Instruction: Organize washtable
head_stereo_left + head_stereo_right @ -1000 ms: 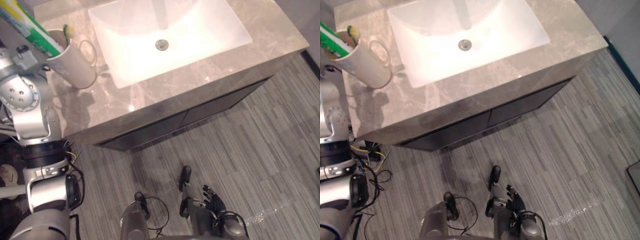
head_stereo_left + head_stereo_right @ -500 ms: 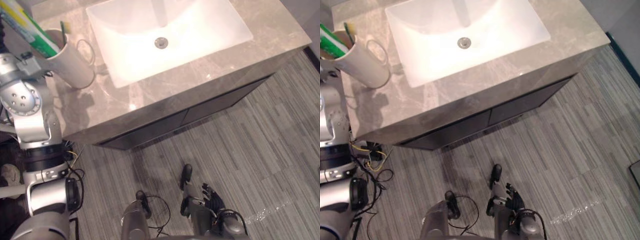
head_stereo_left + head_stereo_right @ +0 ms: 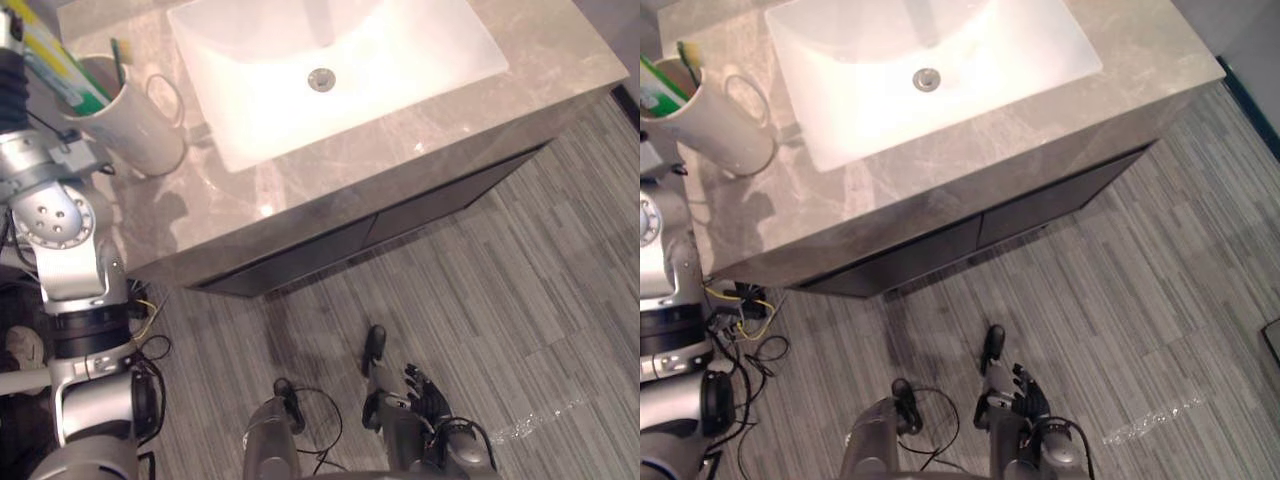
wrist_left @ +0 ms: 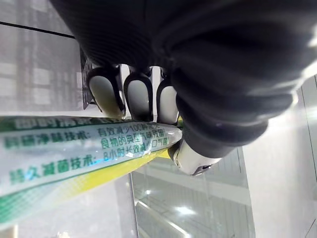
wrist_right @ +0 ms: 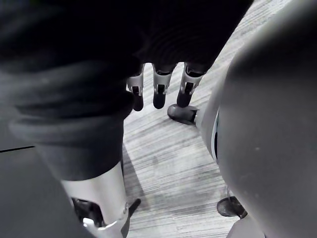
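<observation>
Silver fingers of the left robot hand (image 4: pixel 140 96) clench a green toothpaste tube (image 4: pixel 74 153), lower end inside the white mug (image 3: pixel 140 125) at the counter's (image 3: pixel 330 190) left rear corner. Tube judged light, soft, slippery: hold mid-body. Right robot hand (image 5: pixel 158 91) hangs relaxed.

A bathroom: a white basin (image 3: pixel 400 60) with a drain (image 3: pixel 321 80) sits sunk in a grey marble tabletop (image 3: pixel 480 110) over a dark two-door cabinet (image 3: pixel 400 215). A mug (image 3: pixel 140 125) beside it holds a toothbrush (image 3: pixel 118 60), a toothpaste tube (image 3: pixel 55 55) at its mouth. Grey plank floor (image 3: pixel 520 290).
</observation>
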